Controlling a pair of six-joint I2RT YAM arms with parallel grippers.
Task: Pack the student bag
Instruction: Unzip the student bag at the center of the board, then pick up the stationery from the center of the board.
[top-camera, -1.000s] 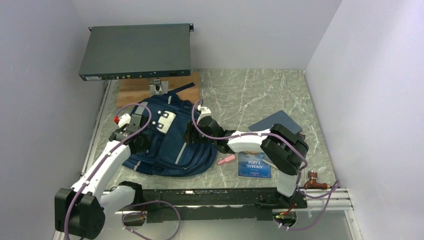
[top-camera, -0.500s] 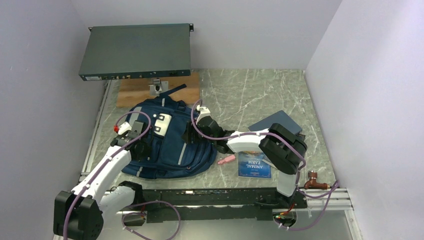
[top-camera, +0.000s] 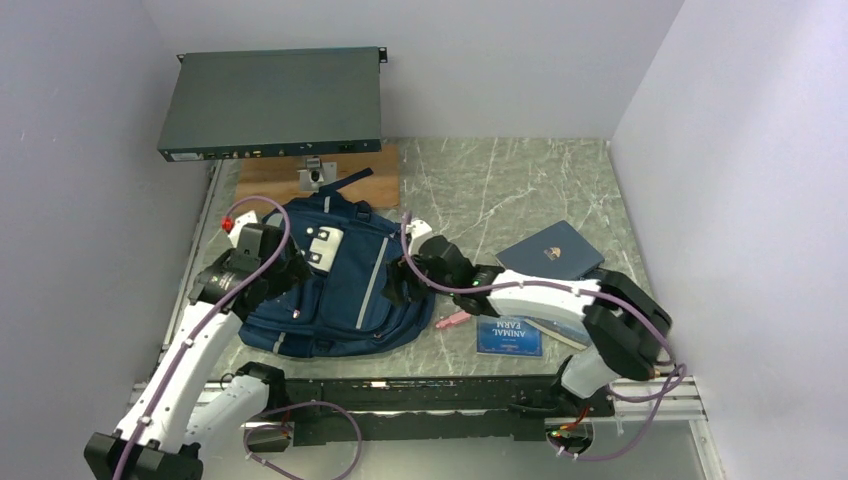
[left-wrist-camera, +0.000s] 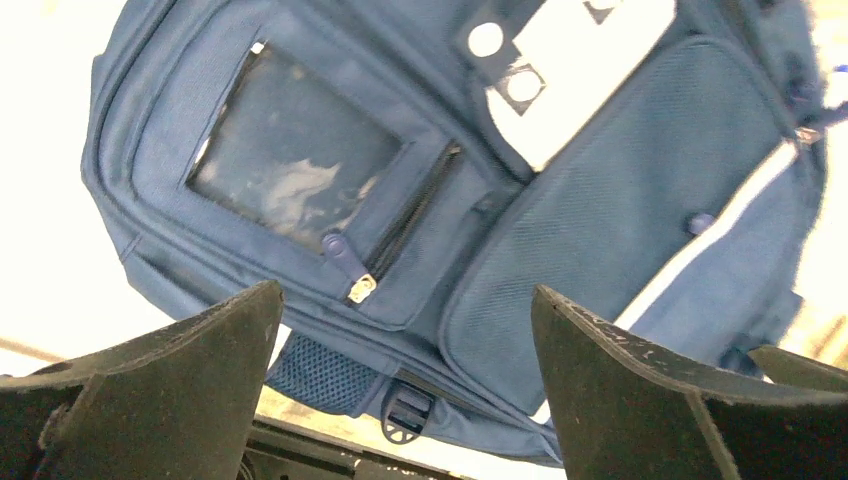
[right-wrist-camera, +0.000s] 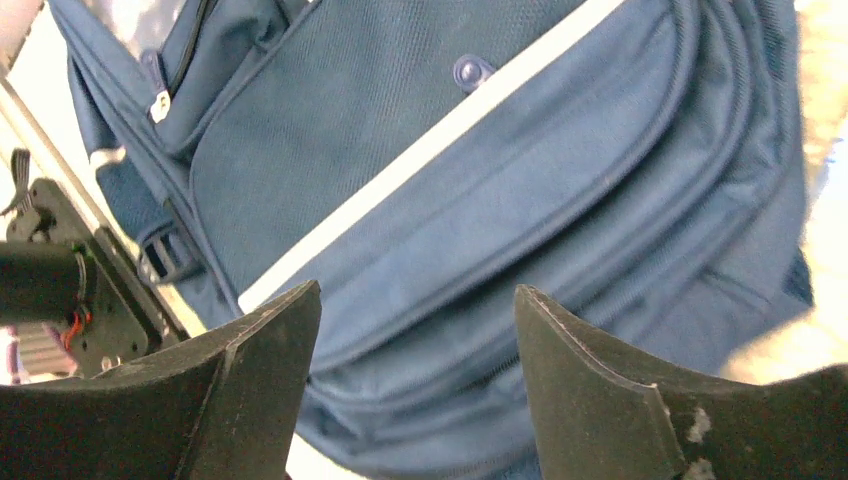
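book (top-camera: 510, 337): blue "Animal Farm" paperback, flat on marble table (top-camera: 500, 180)
pink pen (top-camera: 452, 320): just left of book
notebook (top-camera: 552, 250): dark blue, behind book, near
wooden board (top-camera: 262, 185): far back-left of book
dark flat box (top-camera: 272, 100): raised above board, back-left of book

The student bag (top-camera: 340, 290) is navy blue with pale grey stripes and a white-grey patch (top-camera: 325, 245) with white studs on dark tabs. The bench (top-camera: 480, 190) is grey-green marble veined in white. Right of the bag are a pink item (top-camera: 452, 319), a bright blue book (top-camera: 509, 336) and a slate-blue book (top-camera: 551, 251). Behind the bag is a brown wooden board (top-camera: 265, 185).
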